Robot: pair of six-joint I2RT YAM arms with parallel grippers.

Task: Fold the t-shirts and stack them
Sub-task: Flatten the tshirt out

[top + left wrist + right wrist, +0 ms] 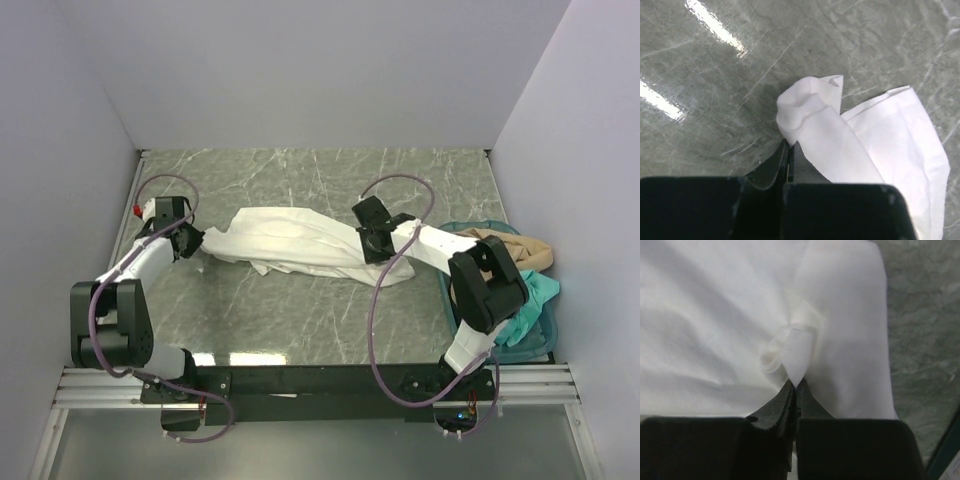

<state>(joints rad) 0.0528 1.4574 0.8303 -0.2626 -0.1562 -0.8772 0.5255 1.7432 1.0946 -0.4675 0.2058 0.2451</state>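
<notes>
A white t-shirt [290, 240] lies bunched and stretched across the middle of the marble table. My left gripper [192, 240] is shut on its left end; in the left wrist view a puckered fold of the white t-shirt [812, 115] sticks out past the closed gripper [790, 145]. My right gripper [372, 243] is shut on the shirt's right part; in the right wrist view a pinched tuck of the white t-shirt [790, 352] rises from the closed gripper [796, 385]. A tan t-shirt [520, 248] and a teal t-shirt [530, 300] lie in the basket at the right.
A teal plastic basket [540, 340] stands at the table's right edge, partly hidden by my right arm [485, 285]. White walls close in the back and both sides. The black rail with the arm bases [320, 380] runs along the near edge.
</notes>
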